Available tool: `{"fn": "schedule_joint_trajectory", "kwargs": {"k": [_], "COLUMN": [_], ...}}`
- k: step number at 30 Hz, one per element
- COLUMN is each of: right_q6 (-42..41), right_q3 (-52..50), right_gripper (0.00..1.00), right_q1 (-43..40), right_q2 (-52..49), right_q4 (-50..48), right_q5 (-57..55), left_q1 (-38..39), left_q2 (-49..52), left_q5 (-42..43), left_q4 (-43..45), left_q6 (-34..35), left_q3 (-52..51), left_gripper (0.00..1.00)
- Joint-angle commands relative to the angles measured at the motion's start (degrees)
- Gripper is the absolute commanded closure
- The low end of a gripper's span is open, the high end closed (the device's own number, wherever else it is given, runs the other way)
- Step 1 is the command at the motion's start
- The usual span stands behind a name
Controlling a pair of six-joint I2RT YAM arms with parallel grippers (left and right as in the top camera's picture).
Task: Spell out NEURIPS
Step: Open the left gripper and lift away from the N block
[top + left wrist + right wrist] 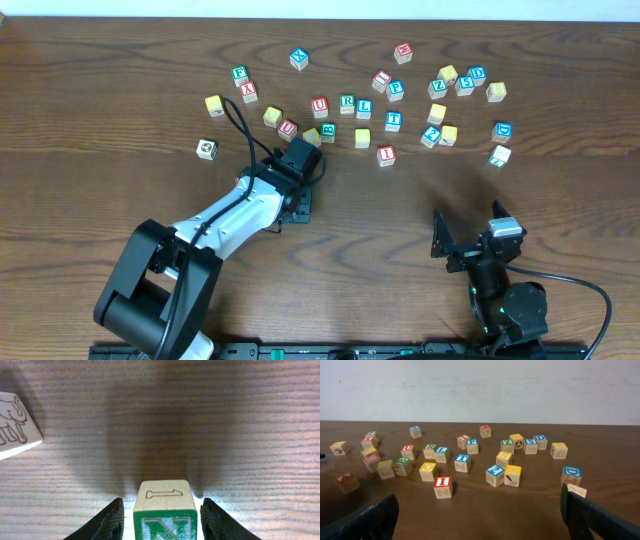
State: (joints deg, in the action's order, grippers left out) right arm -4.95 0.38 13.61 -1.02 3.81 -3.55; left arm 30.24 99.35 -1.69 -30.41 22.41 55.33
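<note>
Spreading through every view is a dark, wood-grained table (400, 250). Behind it, in the right wrist view, stands a plain pale wall (480, 385). Lettered cubes lie loose over the table's far half.

The red I cube (386, 155) sits alone at the near edge of that scatter. To its left, on about the same line, the left gripper (300, 160) is down at the table. Its jaws are narrowly parted around the N cube (165, 497). A sliver of table shows between the cube and each finger (112, 522), so nothing is clamped. The N cube rests on the wood with its green N face toward the wrist camera.

Crowding the far side of that gripper are a yellow cube (311, 137), a green cube (328, 132) and a red cube (288, 128). A black cable (235, 120) arches above the arm.

Beyond the I cube and leftward, the U cube (319, 105) and R cube (347, 103) stand side by side, with a blue L cube (364, 108) next to them. The P cube (396, 90) lies straight beyond the I cube.

Nearer than the I cube and to its right, well apart, the right gripper (472, 235) has its jaws wide with nothing between them.
</note>
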Motion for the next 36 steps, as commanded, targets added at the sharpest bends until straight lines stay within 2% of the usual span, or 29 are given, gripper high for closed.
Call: {"fn": "schedule_joint_trajectory", "kwargs": {"k": [1, 3, 7, 16, 19, 23, 28, 31, 36], "right_q6": [0.33, 0.33, 0.33, 0.33, 0.33, 0.31, 0.33, 0.33, 0.31], "right_q3": [-0.07, -0.07, -0.07, -0.07, -0.07, -0.07, -0.07, -0.07, -0.07], "right_gripper": [0.01, 0.01, 0.01, 0.01, 0.01, 0.01, 0.01, 0.01, 0.01], "right_q1": [-0.44, -0.44, -0.44, -0.44, -0.44, -0.44, -0.44, -0.44, -0.44], "right_q2": [0.2, 0.2, 0.2, 0.2, 0.2, 0.2, 0.2, 0.2, 0.2], "right_q4": [0.24, 0.24, 0.24, 0.24, 0.26, 0.26, 0.26, 0.26, 0.24], "right_q5": [0.09, 0.09, 0.09, 0.09, 0.11, 0.09, 0.09, 0.09, 0.09], "left_q1": [0.07, 0.04, 0.07, 0.07, 0.04, -0.55, -3.98, -7.98, -13.79], "left_q2": [-1.81, -3.32, -6.23, -15.15, -17.62, -17.44, -15.21, -12.39, -7.32], "left_q5": [-0.5, -0.81, -1.4, -4.09, -11.19, -15.61, -15.87, -12.26, -2.69], "left_q4": [-1.03, -1.68, -3.32, -6.78, -8.9, -12.26, -14.1, -13.94, -11.65], "left_q6": [-1.84, -2.45, -2.97, -2.71, 5.44, 16.85, 22.25, 21.53, 13.44], "left_q3": [3.5, 4.55, 6.58, 7.93, 7.93, 7.91, 7.91, 7.91, 7.91], "left_gripper": [0.45, 0.38, 0.33, 0.32, 0.31, 0.31, 0.31, 0.31, 0.31]}}
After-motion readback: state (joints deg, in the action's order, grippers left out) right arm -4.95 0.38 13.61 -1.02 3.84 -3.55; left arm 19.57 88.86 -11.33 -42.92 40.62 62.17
